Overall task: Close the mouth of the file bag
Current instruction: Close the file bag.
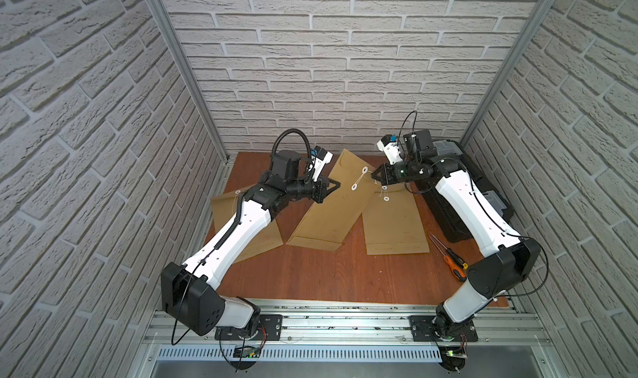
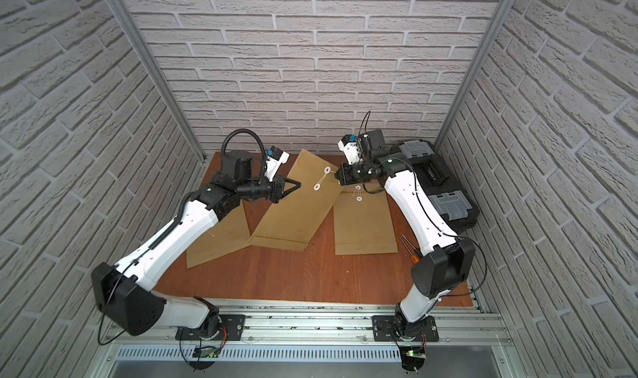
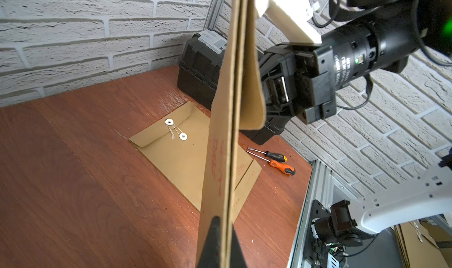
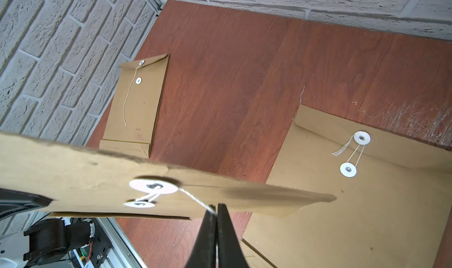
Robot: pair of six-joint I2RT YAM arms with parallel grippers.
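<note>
The left gripper (image 3: 223,239) was seen fully closed, its two dark fingers clamped on the side edge of the brown file bag (image 3: 227,107), which was held raised and tilted between the two arms in both top views (image 1: 331,214), its mouth end up and its bottom end down by the table (image 1: 345,276). The right gripper (image 4: 216,210) was likewise pressed shut, with the thin white string (image 4: 195,198) pinched between its tips. From there the string was drawn taut to the flap disc (image 4: 153,186), and loops of it were seen running between that disc and the lower disc (image 4: 139,204) on the body of the bag. The flap was folded over the mouth. Further out, a second bag (image 4: 137,102) was laid flat on the robot's left side of the table, partly hidden under the left arm in a top view (image 1: 221,210), its string lying loose. A third bag (image 1: 393,224) was laid flat on the right side, with string wound between its own two discs. Beyond it, a black toolbox (image 2: 442,186) was set against the right wall, and two screwdrivers (image 1: 452,262) were left just beside the third bag, nearer the front rail.
</note>
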